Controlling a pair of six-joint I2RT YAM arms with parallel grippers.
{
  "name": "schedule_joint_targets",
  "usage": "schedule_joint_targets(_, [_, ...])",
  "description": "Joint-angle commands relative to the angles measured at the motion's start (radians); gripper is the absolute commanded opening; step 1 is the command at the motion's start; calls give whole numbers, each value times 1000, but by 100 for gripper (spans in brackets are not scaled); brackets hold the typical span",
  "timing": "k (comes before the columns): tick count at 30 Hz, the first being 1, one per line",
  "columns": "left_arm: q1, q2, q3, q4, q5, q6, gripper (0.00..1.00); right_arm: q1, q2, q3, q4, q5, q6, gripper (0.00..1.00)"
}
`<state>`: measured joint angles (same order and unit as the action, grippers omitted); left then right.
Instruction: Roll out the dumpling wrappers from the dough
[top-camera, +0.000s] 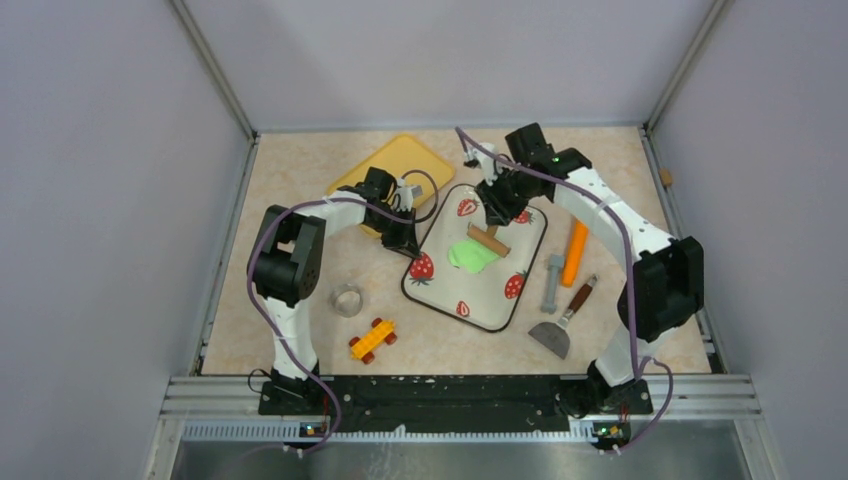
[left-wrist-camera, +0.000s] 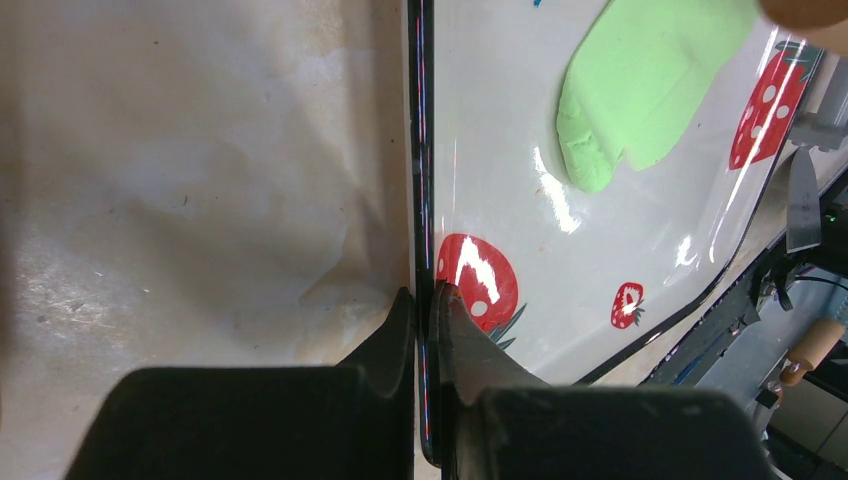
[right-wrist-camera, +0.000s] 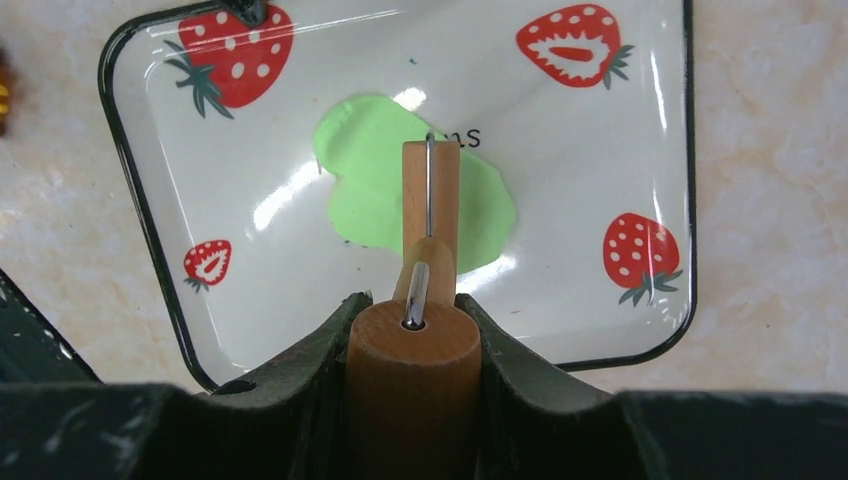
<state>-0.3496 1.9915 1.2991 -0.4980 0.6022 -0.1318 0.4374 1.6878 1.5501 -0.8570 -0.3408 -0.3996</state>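
— Where does the dough sit?

— The dough (right-wrist-camera: 370, 160) lies pressed into a thin, lobed green sheet near the middle of the strawberry tray (right-wrist-camera: 600, 130), flat on its white floor.

— And the right gripper?

— The right gripper (right-wrist-camera: 412, 300) clamps the round wooden handle of a small roller (right-wrist-camera: 430, 190), with one finger on each side. The roller's barrel is in the air above the dough.

— What about the left gripper?

— The left gripper (left-wrist-camera: 425, 300) is pinched narrow on the tray's black rim at its left edge. One finger is outside, over the table (left-wrist-camera: 200, 200), and the other is inside, next to a printed strawberry.

— What else is on the table?

— A yellow board (top-camera: 395, 165) lies behind the left arm. To the right of the tray are an orange rod (top-camera: 575, 252), a grey toy bolt (top-camera: 552, 283) and a spatula (top-camera: 562, 325). To the left, nearer the arm bases, stand a small clear cup (top-camera: 347, 299) and a yellow-and-red brick car (top-camera: 372, 340).
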Motion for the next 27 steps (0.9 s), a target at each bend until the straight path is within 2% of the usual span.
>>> schedule_joint_targets(1, [-8,-22,-8,-8,-29,34,0,35,-49,-23,54,48,-68,0])
schedule_joint_targets(16, [-9,-22,-11,-10,-21,38,0,70,33,-110,226,376,-210,0])
schedule_joint_targets(27, [-9,-14,-9,-14,-23,48,0,59,61,-132,273,433,-228,0])
